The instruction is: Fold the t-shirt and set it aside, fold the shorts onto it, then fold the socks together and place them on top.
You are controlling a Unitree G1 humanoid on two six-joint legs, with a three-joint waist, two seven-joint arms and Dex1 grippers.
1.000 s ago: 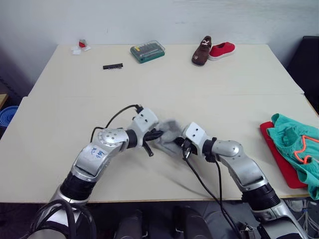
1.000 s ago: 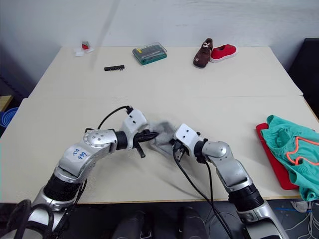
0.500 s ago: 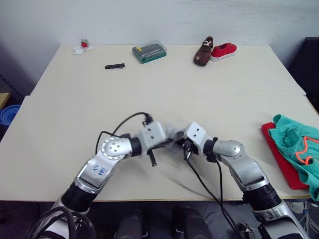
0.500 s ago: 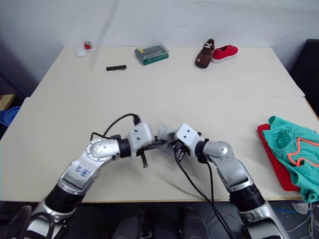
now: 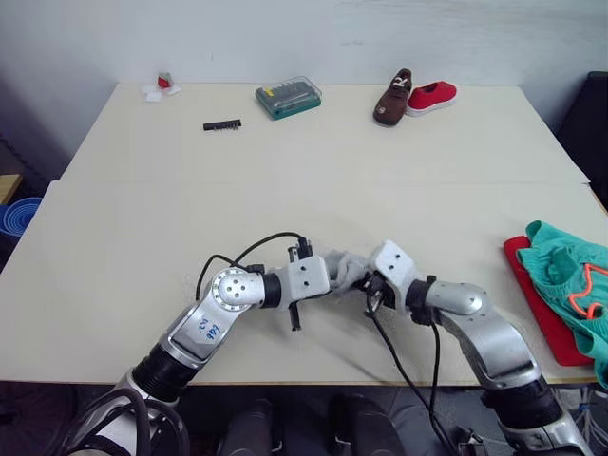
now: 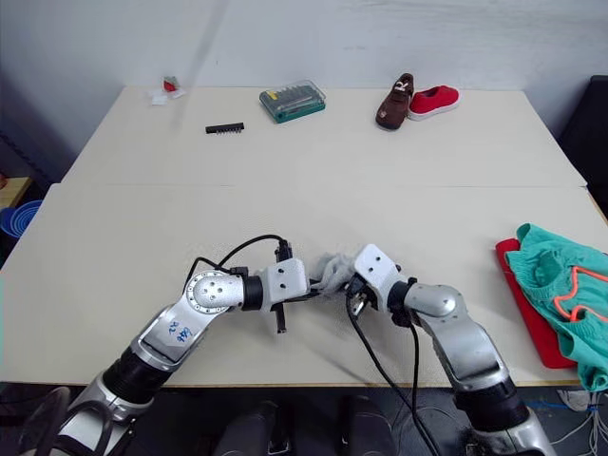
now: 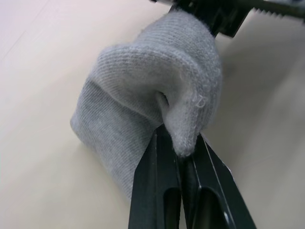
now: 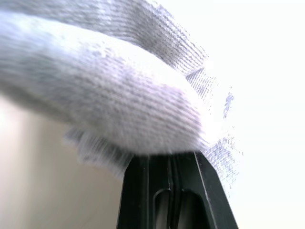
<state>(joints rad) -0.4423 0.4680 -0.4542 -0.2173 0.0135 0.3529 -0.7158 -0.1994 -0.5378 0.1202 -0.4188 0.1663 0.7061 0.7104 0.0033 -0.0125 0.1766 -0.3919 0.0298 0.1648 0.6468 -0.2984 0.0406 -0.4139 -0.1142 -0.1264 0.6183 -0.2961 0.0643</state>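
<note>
The light grey socks sit bunched near the table's front edge, between my two grippers. My left gripper is shut on a fold of the socks from their left side. From their right side my right gripper is pinched shut on the knit of the socks. At the far right edge lies the red t-shirt, with the teal shorts piled on top of it.
A brown shoe and a red shoe stand at the back right. A green bit case, a black strip and a small red-and-white item lie at the back left. A blue object sits beyond the left table edge.
Both grippers have shifted right along the front of the table with the socks held between them. The socks are now bunched tighter. The left arm has stretched further across.
</note>
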